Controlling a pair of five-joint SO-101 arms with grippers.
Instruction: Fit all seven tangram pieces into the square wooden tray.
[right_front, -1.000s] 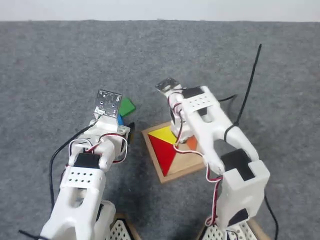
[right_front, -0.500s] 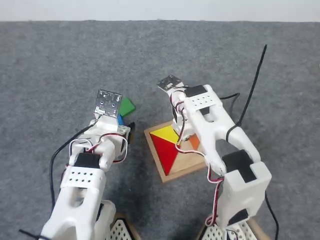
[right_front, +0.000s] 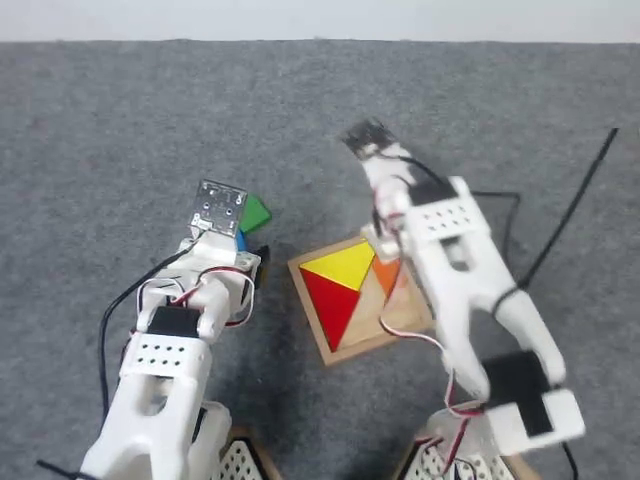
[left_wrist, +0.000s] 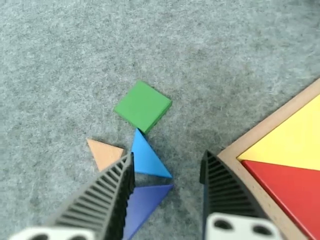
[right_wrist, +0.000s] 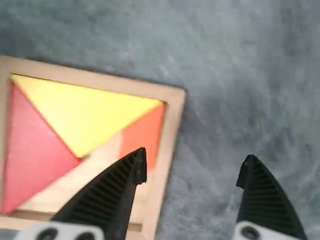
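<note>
Black and ribbed, my left pincer (left_wrist: 167, 197) stands open and holds nothing. It hangs low over the grey carpet (right_front: 120, 120), in the gap between the loose pieces and the wooden tray (left_wrist: 260, 135). One finger lies over the edge of a tan triangle (left_wrist: 105, 152) and part of a dark blue piece (left_wrist: 142, 202), whose full shape I cannot tell. The other finger sits at the tray's near corner. Between the fingers, a little further out, is a light blue triangle (left_wrist: 147, 157), just beside the tan one and the dark blue piece. Its tip points at a corner of the green square (left_wrist: 143, 106), which lies flat on the carpet just beyond it. All four of these pieces are outside the tray.

My right pincer (right_wrist: 194, 165) is also open and empty. It hovers above the tray's far corner, with one finger over bare wood inside the tray and the other over carpet past the rim. Just beyond the inner finger is an orange piece (right_wrist: 145, 132), tucked against the rim. Beside it lies the large yellow triangle (right_wrist: 85, 115), running along one side of the tray. The large red triangle (right_wrist: 30, 155) fills the neighbouring side, and the two meet along a slanted edge. The rest of the tray floor is bare wood.
</note>
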